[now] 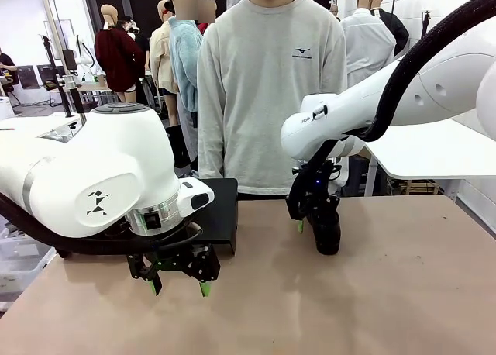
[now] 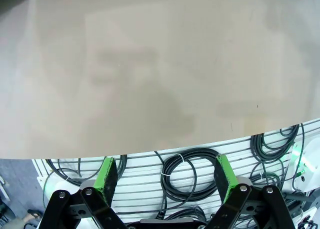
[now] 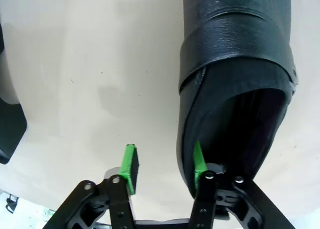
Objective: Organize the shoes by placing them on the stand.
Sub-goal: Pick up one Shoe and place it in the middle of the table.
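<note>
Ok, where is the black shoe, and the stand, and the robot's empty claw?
shoe [image 3: 235, 54], right wrist view, on its toe top.
stand [image 1: 225, 208], front view, on its sloped panel.
left gripper [image 1: 180, 287], front view, between its fingertips.

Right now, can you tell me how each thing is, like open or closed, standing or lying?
left gripper: open, hanging over bare table, holding nothing.
right gripper: partly closed, one finger inside the shoe, the other outside its side wall.
shoe: on the table, sole down.
stand: on the table behind the left arm; its top is mostly hidden.
</note>
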Action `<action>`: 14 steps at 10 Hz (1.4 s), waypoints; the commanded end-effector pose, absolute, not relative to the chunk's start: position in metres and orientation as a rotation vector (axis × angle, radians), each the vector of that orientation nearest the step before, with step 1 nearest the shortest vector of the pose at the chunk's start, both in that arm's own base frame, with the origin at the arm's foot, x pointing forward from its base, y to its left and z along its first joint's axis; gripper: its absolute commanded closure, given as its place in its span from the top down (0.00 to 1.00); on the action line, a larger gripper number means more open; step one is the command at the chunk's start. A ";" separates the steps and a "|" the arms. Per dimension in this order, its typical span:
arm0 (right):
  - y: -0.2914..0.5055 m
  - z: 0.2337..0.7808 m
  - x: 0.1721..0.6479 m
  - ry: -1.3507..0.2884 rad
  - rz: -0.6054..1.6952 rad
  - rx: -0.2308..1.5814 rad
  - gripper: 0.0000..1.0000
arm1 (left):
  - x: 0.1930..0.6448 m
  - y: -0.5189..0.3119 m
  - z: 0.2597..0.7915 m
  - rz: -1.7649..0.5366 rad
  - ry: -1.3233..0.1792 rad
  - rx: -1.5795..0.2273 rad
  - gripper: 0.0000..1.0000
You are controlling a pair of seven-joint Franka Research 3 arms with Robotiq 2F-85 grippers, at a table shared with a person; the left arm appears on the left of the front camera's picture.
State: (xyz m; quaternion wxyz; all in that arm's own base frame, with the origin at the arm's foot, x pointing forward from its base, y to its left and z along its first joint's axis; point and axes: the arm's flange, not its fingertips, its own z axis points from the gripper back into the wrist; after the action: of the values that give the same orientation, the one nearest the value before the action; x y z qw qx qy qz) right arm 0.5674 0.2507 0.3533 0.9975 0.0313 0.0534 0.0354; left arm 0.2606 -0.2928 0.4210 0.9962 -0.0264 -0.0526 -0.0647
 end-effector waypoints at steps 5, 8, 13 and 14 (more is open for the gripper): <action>0.251 0.356 0.569 0.137 0.042 0.078 0.00 | 0.259 -0.290 0.420 -0.128 -0.100 -0.056 1.00; 0.246 0.369 0.557 0.144 0.027 0.096 0.00 | 0.259 -0.290 0.420 -0.128 -0.100 -0.056 1.00; 0.258 0.441 0.443 0.060 0.056 0.103 0.00 | 0.259 -0.290 0.420 -0.128 -0.100 -0.056 1.00; 0.267 0.436 0.423 0.040 0.108 0.156 0.00 | 0.259 -0.290 0.420 -0.128 -0.100 -0.056 1.00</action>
State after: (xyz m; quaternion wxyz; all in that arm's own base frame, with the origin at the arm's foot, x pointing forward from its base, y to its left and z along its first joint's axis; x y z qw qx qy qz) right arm 0.4442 0.2658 0.4489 0.9976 0.0472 0.0358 0.0356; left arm 0.2601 -0.2926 0.4210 0.9961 -0.0261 -0.0532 -0.0648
